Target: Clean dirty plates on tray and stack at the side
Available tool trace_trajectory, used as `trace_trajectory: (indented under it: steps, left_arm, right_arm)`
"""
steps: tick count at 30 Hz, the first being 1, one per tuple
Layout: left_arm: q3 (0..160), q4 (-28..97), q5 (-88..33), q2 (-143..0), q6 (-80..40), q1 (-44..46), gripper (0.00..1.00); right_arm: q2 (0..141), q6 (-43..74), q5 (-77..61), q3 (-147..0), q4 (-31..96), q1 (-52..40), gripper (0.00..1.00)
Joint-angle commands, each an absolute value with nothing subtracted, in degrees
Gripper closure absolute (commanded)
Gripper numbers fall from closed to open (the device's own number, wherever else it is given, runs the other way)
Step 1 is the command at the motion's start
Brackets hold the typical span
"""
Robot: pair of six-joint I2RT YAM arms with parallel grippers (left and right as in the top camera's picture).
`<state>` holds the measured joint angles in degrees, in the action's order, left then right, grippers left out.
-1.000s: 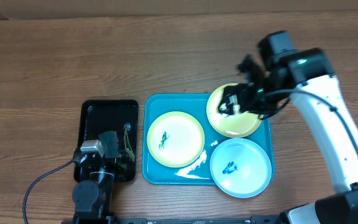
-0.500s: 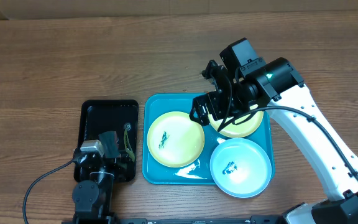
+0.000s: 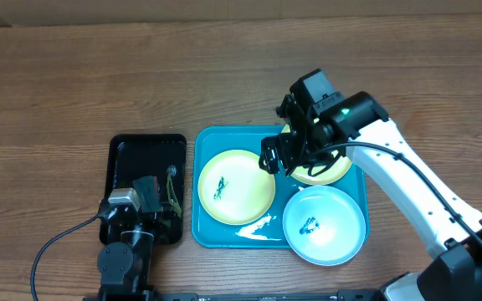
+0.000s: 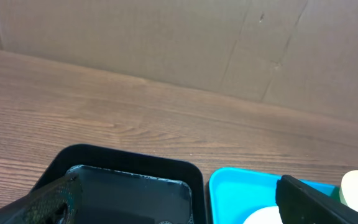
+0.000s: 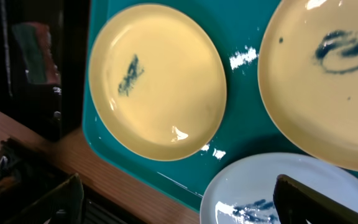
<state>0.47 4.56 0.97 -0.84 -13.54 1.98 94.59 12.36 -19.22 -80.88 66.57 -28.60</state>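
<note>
Three dirty plates lie in the cyan tray [image 3: 203, 234]: a yellow-green plate [image 3: 236, 186] at the left, a second yellow-green plate [image 3: 329, 170] at the back right, and a light blue plate [image 3: 324, 224] at the front right. Each carries a dark scribble smudge. My right gripper [image 3: 276, 157] hovers open above the tray between the two yellow-green plates, holding nothing. Its wrist view shows the left plate [image 5: 157, 81], the back plate [image 5: 322, 81], the blue plate [image 5: 253, 193] and the tray [image 5: 241, 134] below the open right gripper [image 5: 179, 208]. My left gripper [image 4: 179, 214] stands open over the black tray.
A smaller black tray [image 3: 147, 155] sits left of the cyan tray, with my left arm [image 3: 128, 221] over its near end. White glints of light show on the cyan tray's floor [image 3: 253, 230]. Bare wooden table [image 3: 241, 75] lies behind, with a cardboard wall [image 4: 166, 37] at the back.
My right arm has swung left, from over the back right plate to above the tray's middle. The plates and the left arm have stayed put.
</note>
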Motion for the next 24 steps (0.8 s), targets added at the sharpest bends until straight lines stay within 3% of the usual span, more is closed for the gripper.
trace_trajectory:
  steps: [1, 12, 16, 24]
  left_arm:
    - [0.27, 4.47, 0.14, -0.25, -13.74, 1.52, 0.0]
    - [0.27, 3.38, 1.17, -0.25, -13.87, 1.5, 0.0]
    - [0.69, -1.1, -6.87, -0.25, -14.76, 1.5, 0.0]
    - [12.53, 10.22, -5.41, -9.02, -9.63, 1.5, 0.0]
  right_arm:
    - [94.54, 14.68, -18.5, -77.65, 64.34, -28.93, 0.0]
    - [94.54, 14.59, -18.5, -75.66, 63.55, -31.62, 0.0]
    - [94.54, 14.59, -18.48, -75.66, 63.42, -33.76, 0.0]
    - [94.54, 14.37, -18.46, -75.66, 61.54, -34.83, 0.0]
